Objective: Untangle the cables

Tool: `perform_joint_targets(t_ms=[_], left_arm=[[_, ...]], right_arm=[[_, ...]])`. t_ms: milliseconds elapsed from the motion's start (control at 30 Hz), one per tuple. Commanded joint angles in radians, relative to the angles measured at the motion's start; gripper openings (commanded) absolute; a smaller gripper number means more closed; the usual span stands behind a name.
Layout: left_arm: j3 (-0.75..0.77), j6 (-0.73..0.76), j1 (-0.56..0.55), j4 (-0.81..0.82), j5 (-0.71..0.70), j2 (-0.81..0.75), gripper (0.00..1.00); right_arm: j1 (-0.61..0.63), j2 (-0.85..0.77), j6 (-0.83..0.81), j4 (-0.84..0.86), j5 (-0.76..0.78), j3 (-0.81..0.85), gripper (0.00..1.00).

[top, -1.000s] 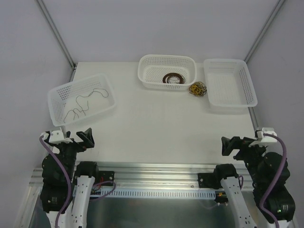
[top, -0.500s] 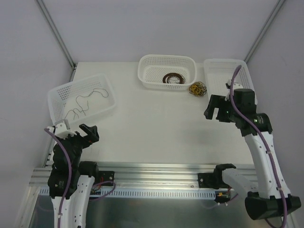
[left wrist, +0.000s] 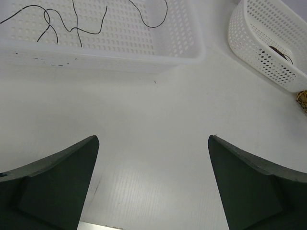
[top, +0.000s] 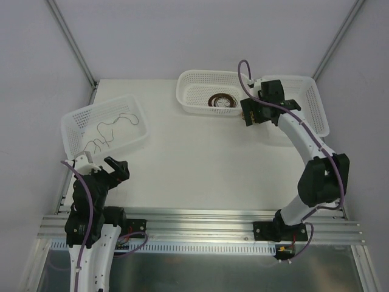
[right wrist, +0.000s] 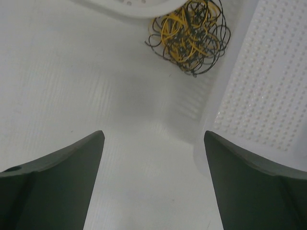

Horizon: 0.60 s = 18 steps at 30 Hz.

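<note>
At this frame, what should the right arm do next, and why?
Probably ease the right gripper forward and down onto the clump. Its jaws are open and empty, and the yellow-and-black tangle lies on the table just ahead, slightly right of centre, close against the right basket.

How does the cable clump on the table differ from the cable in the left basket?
The clump is a dense ball of yellow and black loops lying on the table. The basket cable is black only and strung out loosely inside the left basket. Both are thin and wiry.
</note>
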Motion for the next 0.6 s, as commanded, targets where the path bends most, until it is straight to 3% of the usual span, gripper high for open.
perform_joint_targets(t_ms=[0, 167, 567], left_arm=[[-0.007, -0.010, 0.010, 0.039, 0.004, 0.030, 0.99], [-0.004, -0.009, -0.004, 0.037, 0.009, 0.082, 0.99], [0.004, -0.016, -0.011, 0.034, 0.012, 0.111, 0.99]], right_arm=[[0.013, 0.100, -0.123, 0.099, 0.067, 0.098, 0.89], [0.025, 0.252, -0.178, 0.167, 0.092, 0.156, 0.79], [0.026, 0.494, -0.252, 0.274, 0.163, 0.202, 0.72]])
